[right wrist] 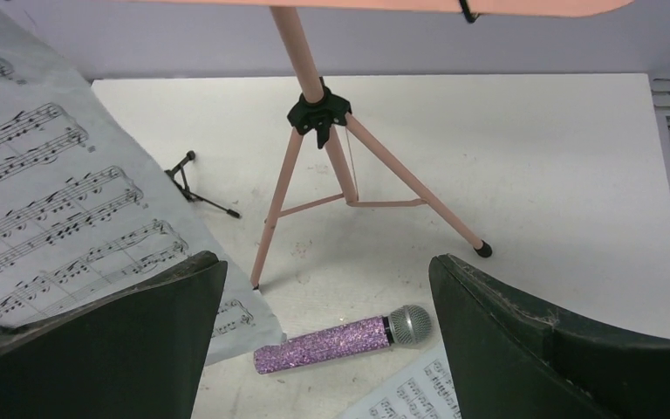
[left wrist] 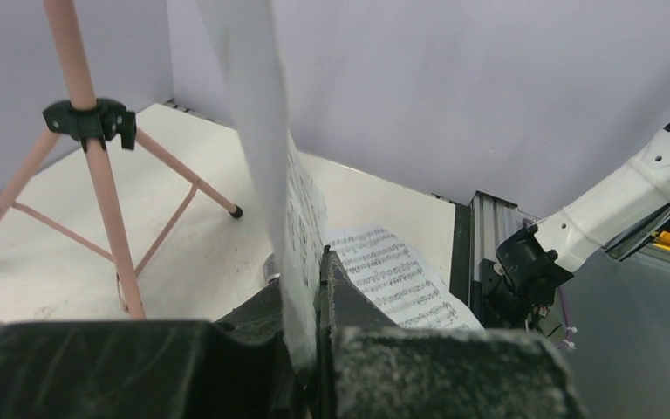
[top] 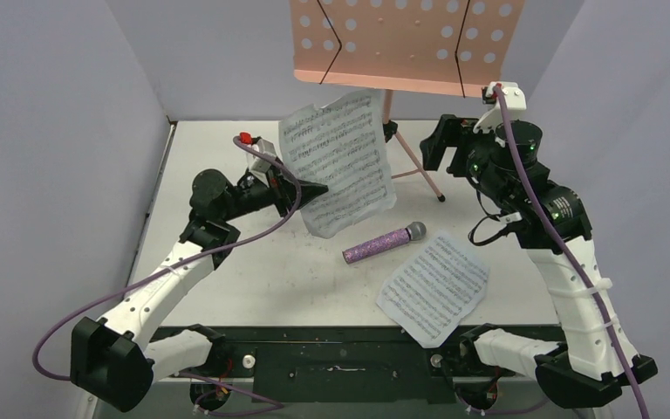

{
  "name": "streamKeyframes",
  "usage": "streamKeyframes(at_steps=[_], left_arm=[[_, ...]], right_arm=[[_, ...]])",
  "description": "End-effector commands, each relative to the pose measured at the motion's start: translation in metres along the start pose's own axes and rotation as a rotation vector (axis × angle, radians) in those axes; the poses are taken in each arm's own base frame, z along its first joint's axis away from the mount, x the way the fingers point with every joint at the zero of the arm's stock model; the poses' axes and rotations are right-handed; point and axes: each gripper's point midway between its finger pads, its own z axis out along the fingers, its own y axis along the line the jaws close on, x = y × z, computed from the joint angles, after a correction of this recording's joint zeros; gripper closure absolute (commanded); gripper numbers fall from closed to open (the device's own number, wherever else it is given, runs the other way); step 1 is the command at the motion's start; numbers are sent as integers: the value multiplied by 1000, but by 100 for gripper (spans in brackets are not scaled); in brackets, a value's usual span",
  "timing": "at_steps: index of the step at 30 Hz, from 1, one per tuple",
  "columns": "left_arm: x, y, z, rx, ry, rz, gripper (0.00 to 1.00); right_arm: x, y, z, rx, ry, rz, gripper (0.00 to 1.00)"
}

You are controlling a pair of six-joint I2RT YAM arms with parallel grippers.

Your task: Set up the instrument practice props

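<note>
My left gripper (top: 318,189) (left wrist: 318,288) is shut on the left edge of a sheet-music page (top: 340,161) (left wrist: 266,131), holding it upright above the table in front of the pink music stand (top: 406,44) (right wrist: 314,113). A second page (top: 434,286) (right wrist: 401,401) lies flat near the front right. The purple glitter microphone (top: 384,245) (right wrist: 340,345) lies on the table between the two pages. My right gripper (top: 440,144) (right wrist: 327,266) hangs open and empty beside the stand's right legs, high over the microphone. A small black tripod (right wrist: 196,188) lies behind the held page.
The stand's tripod legs (left wrist: 105,175) spread over the back middle of the white table (top: 227,262). Grey walls close in the left, back and right. A black rail (top: 340,358) runs along the near edge between the arm bases.
</note>
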Motion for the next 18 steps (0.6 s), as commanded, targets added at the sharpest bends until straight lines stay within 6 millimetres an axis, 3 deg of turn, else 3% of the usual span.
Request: streamKeyframes(at_steps=[1, 9, 18], left_arm=[[-37, -12, 7, 31, -55, 83, 100], [-72, -21, 17, 41, -106, 134, 100], [-122, -33, 26, 60, -245, 211, 100]], right_arm=[[-35, -11, -13, 95, -65, 38, 10], [-86, -8, -22, 114, -161, 67, 10], [-122, 7, -23, 56, -263, 108, 10]])
